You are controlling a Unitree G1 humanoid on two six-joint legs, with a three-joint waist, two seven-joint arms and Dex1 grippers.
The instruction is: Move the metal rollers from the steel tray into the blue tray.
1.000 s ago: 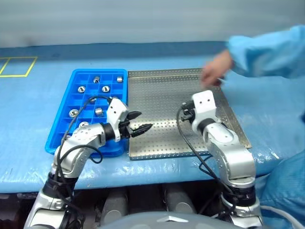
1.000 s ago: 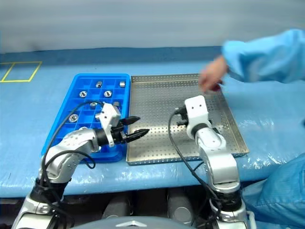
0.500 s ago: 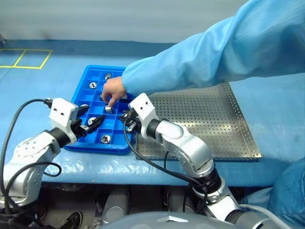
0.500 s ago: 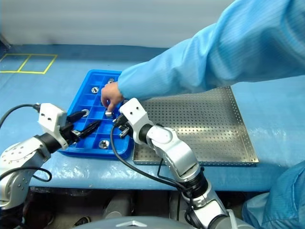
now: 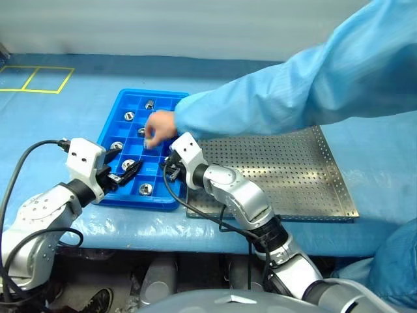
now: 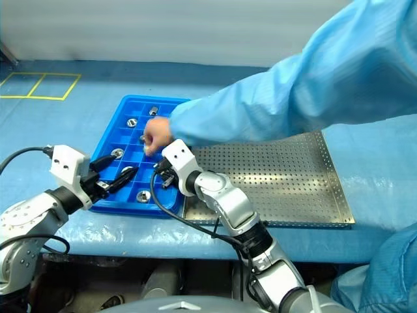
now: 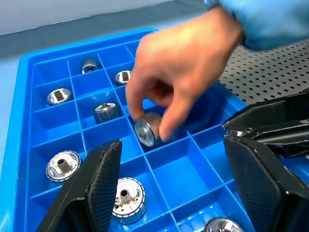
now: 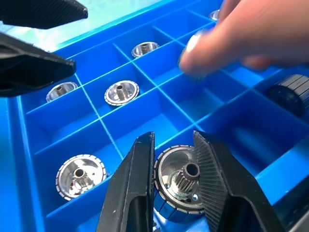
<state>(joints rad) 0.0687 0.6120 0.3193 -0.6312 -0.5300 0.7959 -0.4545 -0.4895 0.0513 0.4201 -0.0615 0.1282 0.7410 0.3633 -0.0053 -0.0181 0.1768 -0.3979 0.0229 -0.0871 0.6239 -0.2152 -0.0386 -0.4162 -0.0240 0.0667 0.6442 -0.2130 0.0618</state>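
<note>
1. The step in hand is judged to be the end of the placing of a roller: the right hand [image 8: 174, 193] is seen low over a compartment at the near edge of the blue tray [image 5: 105, 134], at the lower centre of the right wrist view.
2. The right hand's fingers are nearly closed, and nothing is gripped between them; a metal roller lies in a cell behind them, its toothed hub facing the camera.
3. The next move is judged to call for the hand to be drawn away from the cell beneath, which already holds a roller. Care is called for, since a person's hand [image 5: 158, 127] is working in neighbouring cells just beyond.
4. The left hand [image 7: 169, 188] is held at the lower left of the left eye view, over the near left part of the blue tray. Its fingers stand well apart and nothing is held between them.
5. The person's hand, reaching in from the upper right in a light blue sleeve [image 5: 293, 85], is seen pinching another roller [image 7: 146, 131] above the tray's middle.
6. Further metal rollers [image 7: 124, 196] lie singly in cells of the blue tray, which rests at centre left on the desk [image 5: 52, 111].
7. The steel tray [image 5: 293, 176] lies just beside it, at centre right; no roller can be made out on its visible floor, so the transfer is judged nearly complete.
</note>
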